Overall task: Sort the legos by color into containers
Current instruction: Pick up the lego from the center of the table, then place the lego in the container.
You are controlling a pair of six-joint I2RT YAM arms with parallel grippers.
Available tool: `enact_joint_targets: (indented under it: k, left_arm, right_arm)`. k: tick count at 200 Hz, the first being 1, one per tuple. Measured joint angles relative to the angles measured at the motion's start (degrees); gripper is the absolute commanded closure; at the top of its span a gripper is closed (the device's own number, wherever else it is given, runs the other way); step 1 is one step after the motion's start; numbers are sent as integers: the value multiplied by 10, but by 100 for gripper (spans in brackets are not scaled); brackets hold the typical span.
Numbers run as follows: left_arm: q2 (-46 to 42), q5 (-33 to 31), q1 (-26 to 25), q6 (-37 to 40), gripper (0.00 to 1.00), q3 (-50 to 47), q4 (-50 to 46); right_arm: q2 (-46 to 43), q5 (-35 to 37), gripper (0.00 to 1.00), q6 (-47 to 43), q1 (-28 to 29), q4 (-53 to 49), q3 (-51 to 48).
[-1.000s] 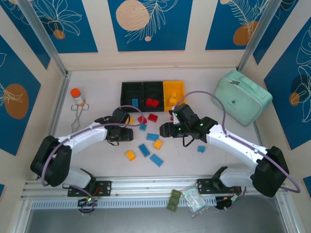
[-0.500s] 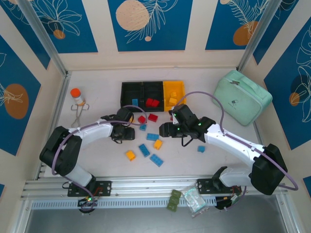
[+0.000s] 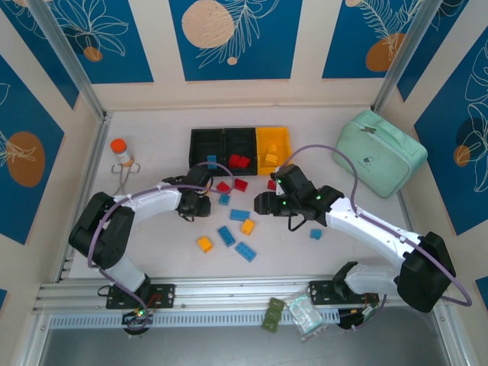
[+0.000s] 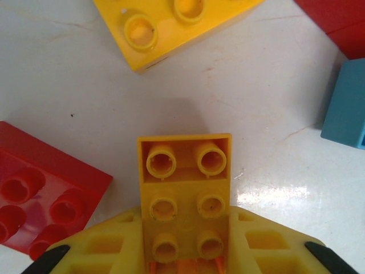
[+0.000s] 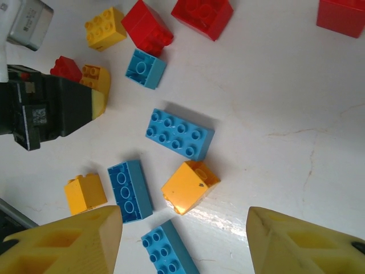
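The containers (image 3: 224, 131) are my reference; just in front of them the left gripper (image 4: 183, 220) pinches a yellow oblong brick (image 4: 183, 171) by one end only, so I fear the brick may pivot or slip when it is lifted; the right gripper (image 5: 182, 211) hangs spread over loose legos (image 5: 179, 133), further from the containers. Against one second ago, the left jaws have narrowed and come closer to the containers.

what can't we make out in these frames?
- Left wrist: yellow brick in the left hand, near end cut by the bottom edge.
- Left wrist: red brick, cut by the left edge.
- Right wrist: light-blue brick, cut by the bottom edge.
- Top: bricks in the yellow bin, too small to count.
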Motion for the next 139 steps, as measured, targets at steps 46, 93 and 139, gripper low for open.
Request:
enact_joint_targets:
  k: [46,93,139]
  left_arm:
    - [-7,3,-4,3,74,9,-22]
    - [-24,24,-25,3,74,72,-43]
    - [-1,49,-48,3,74,169,-48]
  right_arm:
    - [-9,2,41,7,-8,0,-3]
    - [-40,8,40,19,-35,-6,-14]
    - [-96,17,40,41,-73,-26,-52]
